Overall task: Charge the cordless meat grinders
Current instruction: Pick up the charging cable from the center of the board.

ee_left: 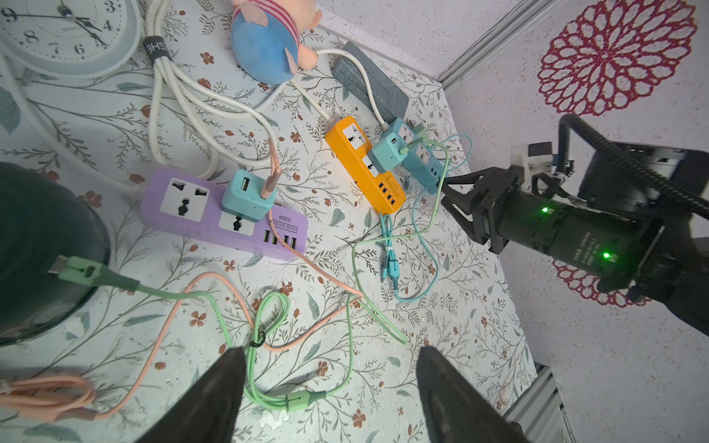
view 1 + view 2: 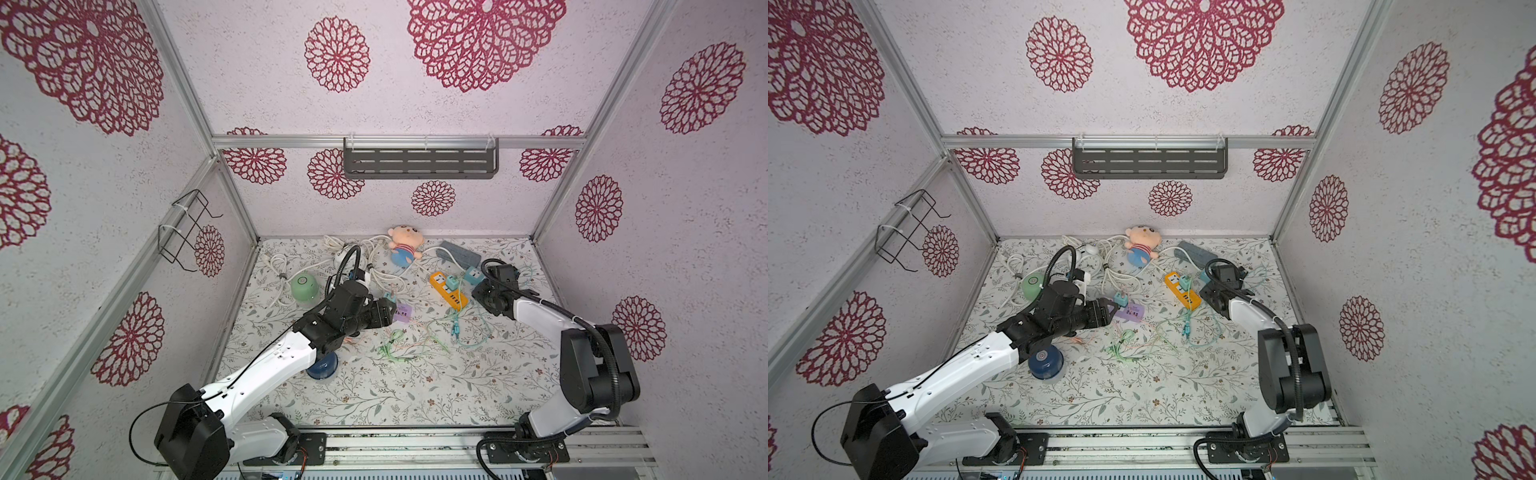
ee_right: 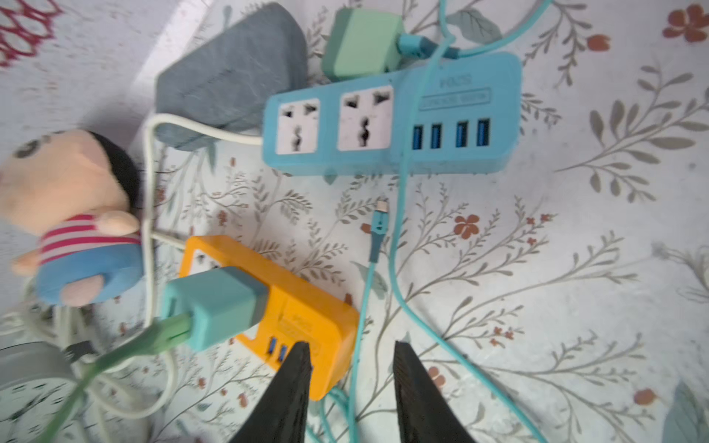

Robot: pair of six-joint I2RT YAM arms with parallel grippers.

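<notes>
We see a pale table cover (image 2: 415, 395) with grey leaves and small brown flowers; on it a purple strip (image 1: 215, 234), an orange strip (image 1: 360, 178), a light green grinder (image 2: 305, 289) and a navy grinder (image 2: 1045, 362)

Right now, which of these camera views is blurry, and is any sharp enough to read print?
Right wrist view: motion-smeared, worst at the plush doll; the blue power strip label is hard to read. Left wrist view: crisp, print on the purple power strip and the clock numerals are legible. Both top views: sharp, evenly lit, soft shadows, wide-angle stretching toward the edges.
</notes>
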